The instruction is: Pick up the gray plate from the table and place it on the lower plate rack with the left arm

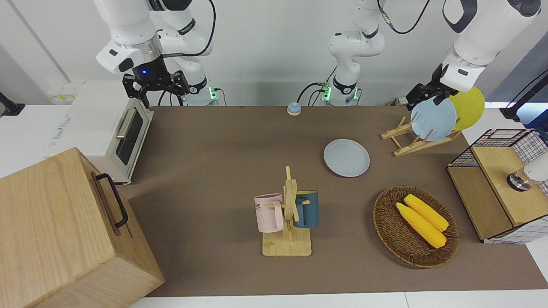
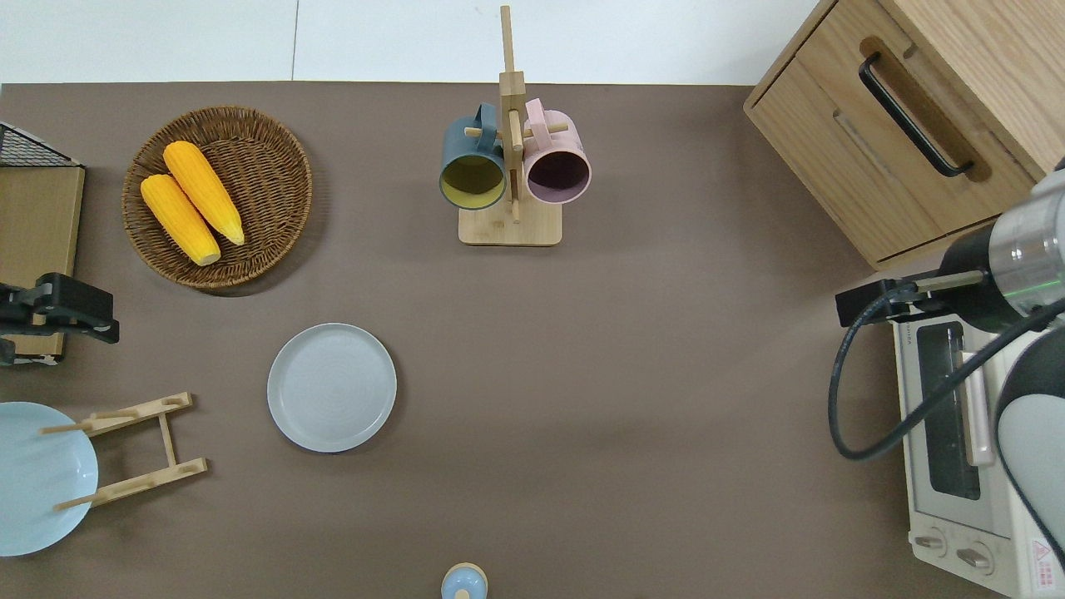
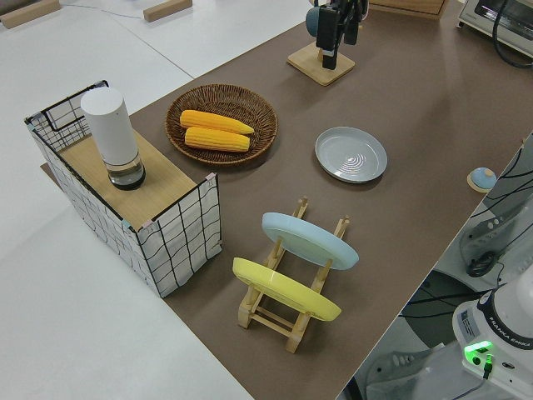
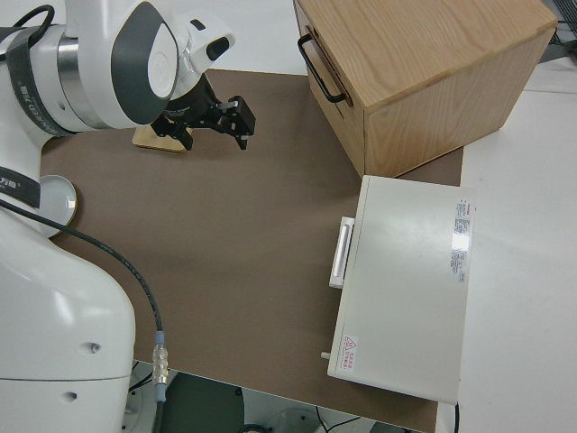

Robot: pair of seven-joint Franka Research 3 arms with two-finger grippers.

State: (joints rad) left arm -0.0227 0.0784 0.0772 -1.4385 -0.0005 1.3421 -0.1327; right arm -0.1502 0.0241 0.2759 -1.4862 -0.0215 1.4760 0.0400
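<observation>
Hanging empty, fingers fully open, left gripper [image 2: 58,309] needing to travel toward mid-table, where gray plate [image 2: 332,387] is lying flat beside rack [image 2: 137,450].

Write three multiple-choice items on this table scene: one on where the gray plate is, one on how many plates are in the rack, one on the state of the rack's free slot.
1. Where is the gray plate?
A. Flat on the table beside the lower plate rack
B. In the wicker basket
C. Inside the toaster oven

2. How many plates stand in the rack?
A. None
B. Two
C. Three

3. What state is the rack's end toward the gray plate in?
A. Filled by a mug
B. Filled by the gray plate
C. Free, with bare pegs

Key:
1 A: the overhead view shows it lying flat on the brown mat, apart from the rack.
2 B: the left side view shows only the light blue plate and the yellow plate leaning in it.
3 C: the slats and pegs there hold nothing.
</observation>
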